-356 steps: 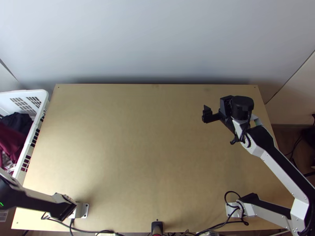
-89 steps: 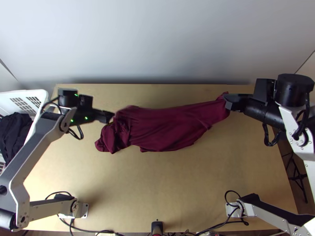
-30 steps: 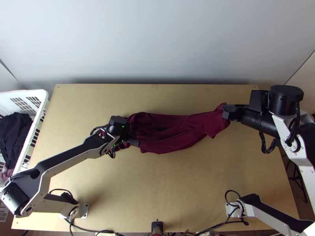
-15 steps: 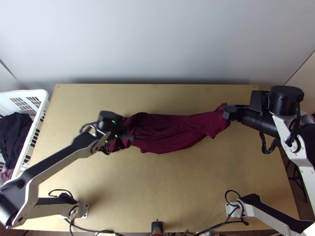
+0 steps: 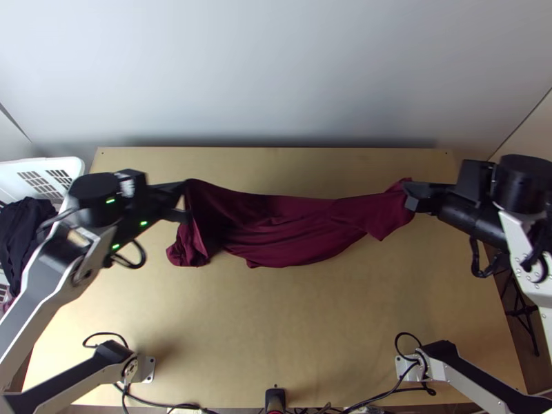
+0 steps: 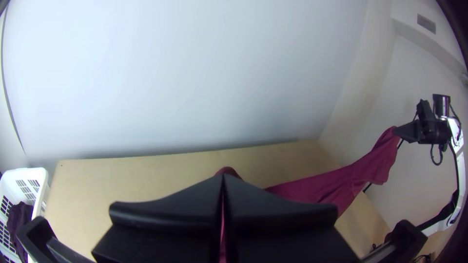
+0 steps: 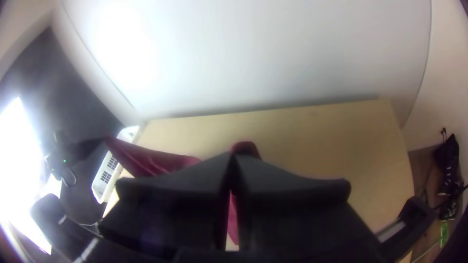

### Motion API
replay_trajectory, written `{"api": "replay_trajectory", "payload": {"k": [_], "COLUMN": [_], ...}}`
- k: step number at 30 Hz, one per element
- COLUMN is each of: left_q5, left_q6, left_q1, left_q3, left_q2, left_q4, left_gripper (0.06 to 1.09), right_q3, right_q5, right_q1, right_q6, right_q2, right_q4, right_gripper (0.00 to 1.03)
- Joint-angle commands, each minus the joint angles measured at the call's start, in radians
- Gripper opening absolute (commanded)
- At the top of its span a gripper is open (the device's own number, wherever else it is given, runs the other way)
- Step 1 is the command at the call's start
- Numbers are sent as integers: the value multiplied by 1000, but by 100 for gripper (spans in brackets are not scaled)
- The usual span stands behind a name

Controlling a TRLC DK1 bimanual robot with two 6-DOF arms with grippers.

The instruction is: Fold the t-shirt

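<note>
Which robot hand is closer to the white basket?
Left. The left gripper holds the shirt on the same side as the basket; the right gripper holds it toward the table's opposite side.

Top view: high over the near edge of my light wooden tabletop (image 5: 276, 324), between my left arm base (image 5: 145, 369) and right arm base (image 5: 406, 368), looking steeply down; farthest back, covers most of the tabletop. Left wrist view: right behind my left gripper (image 5: 182, 200), very near it, facing the pale wall (image 5: 276, 69), with my right gripper (image 5: 415, 197) farther off. Right wrist view: close up behind my right gripper, same wall ahead, left gripper off to the side. All three share tabletop, wall, white laundry basket (image 5: 43, 163), maroon t-shirt (image 5: 297, 231).
</note>
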Motion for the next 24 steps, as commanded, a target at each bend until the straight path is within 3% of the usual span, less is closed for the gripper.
{"api": "replay_trajectory", "payload": {"k": [1, 5, 11, 16, 20, 24], "left_q5": [3, 48, 74, 80, 95, 141], "left_q6": [-79, -129, -136, -157, -197, -235], "left_q1": [73, 131, 166, 173, 199, 225], "left_q3": [13, 20, 232, 410, 461, 488], "left_q2": [-147, -227, -251, -262, -299, -346], "left_q4": [-21, -32, -108, -125, -117, -99], "left_gripper": [9, 9, 9, 9, 9, 9], "right_q3": [86, 215, 468, 851, 882, 887], "right_q5": [-4, -6, -4, -6, -35, -136], "right_q1": [-32, -57, -57, -55, -74, -115], "right_q6": [23, 48, 79, 117, 160, 244], "right_q2": [-42, -55, -47, 66, 46, -4], "right_q4": [9, -8, -86, -189, -166, -101], "right_gripper": [3, 3, 3, 3, 3, 3]}}
